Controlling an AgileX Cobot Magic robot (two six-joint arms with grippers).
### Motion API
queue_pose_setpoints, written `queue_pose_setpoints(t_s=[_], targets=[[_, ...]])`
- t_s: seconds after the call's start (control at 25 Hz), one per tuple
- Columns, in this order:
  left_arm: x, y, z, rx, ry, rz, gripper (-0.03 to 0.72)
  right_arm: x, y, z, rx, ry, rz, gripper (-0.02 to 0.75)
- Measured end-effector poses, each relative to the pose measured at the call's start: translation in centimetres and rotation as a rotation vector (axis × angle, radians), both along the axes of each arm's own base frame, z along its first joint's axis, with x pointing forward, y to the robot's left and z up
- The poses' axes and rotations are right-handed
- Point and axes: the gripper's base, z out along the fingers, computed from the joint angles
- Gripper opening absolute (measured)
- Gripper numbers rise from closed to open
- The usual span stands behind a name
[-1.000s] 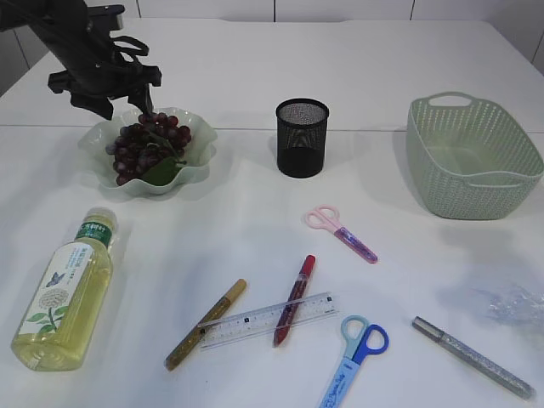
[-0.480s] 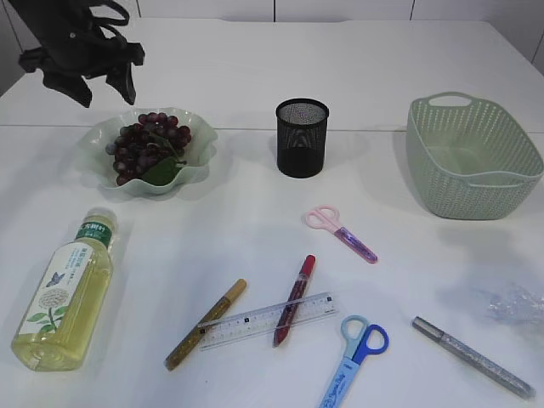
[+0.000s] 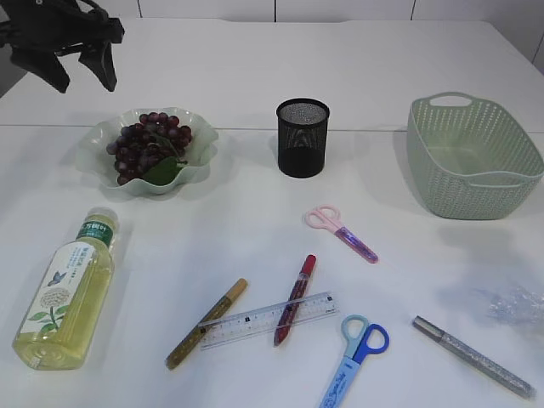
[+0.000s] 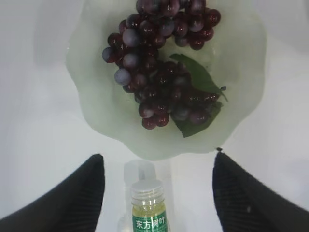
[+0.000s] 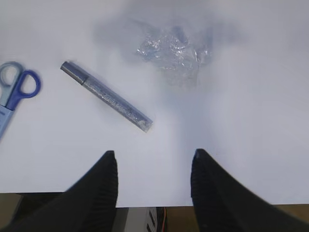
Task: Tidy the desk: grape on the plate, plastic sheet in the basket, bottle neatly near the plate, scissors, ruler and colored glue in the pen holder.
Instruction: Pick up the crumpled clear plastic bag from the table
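A bunch of dark grapes (image 3: 146, 146) lies on the pale green wavy plate (image 3: 197, 136), also in the left wrist view (image 4: 161, 72). My left gripper (image 3: 83, 66) is open and empty, raised above the plate's far left. A yellow drink bottle (image 3: 64, 293) lies on its side at the front left; its cap shows in the left wrist view (image 4: 147, 203). The crumpled plastic sheet (image 5: 174, 48) lies at the front right (image 3: 514, 304). Pink scissors (image 3: 342, 231), blue scissors (image 3: 357, 355), a clear ruler (image 3: 268, 320) and gold (image 3: 206, 323), red (image 3: 294, 299) and silver (image 3: 472, 357) glue pens lie on the table. My right gripper (image 5: 153, 157) is open and empty at the table's front edge.
A black mesh pen holder (image 3: 302, 137) stands at the centre back. A green woven basket (image 3: 472, 157) stands at the back right. In the right wrist view, the silver glue pen (image 5: 106, 95) and blue scissors (image 5: 14, 94) lie left of the sheet.
My left gripper has risen from the plate and moved up and to the left. The grapes stay on the plate.
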Motion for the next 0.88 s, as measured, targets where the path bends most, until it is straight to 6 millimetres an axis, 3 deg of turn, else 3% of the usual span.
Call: queue_pose_setpoints(t_s=[0.28,0.48,0.64,0.88], targets=[[-1.8,-0.5,3.9,-0.035,-0.079,-0.034,0.508,2.8,-0.1,-3.7,-0.038,0.158,-0.012,0.406],[-3.3,-0.4,6.7,-0.045,-0.138,-0.047,0.509,4.7,-0.4,-7.1,-0.097,0.284,-0.037,0.503],[-4.2,-0.3,8.2,-0.049,-0.172,-0.052,0.508,6.0,-0.7,-9.8,-0.143,0.378,-0.031,0.532],[-5.0,-0.1,9.5,-0.050,-0.200,-0.060,0.505,8.4,-0.6,-11.2,-0.144,0.338,-0.025,0.534]])
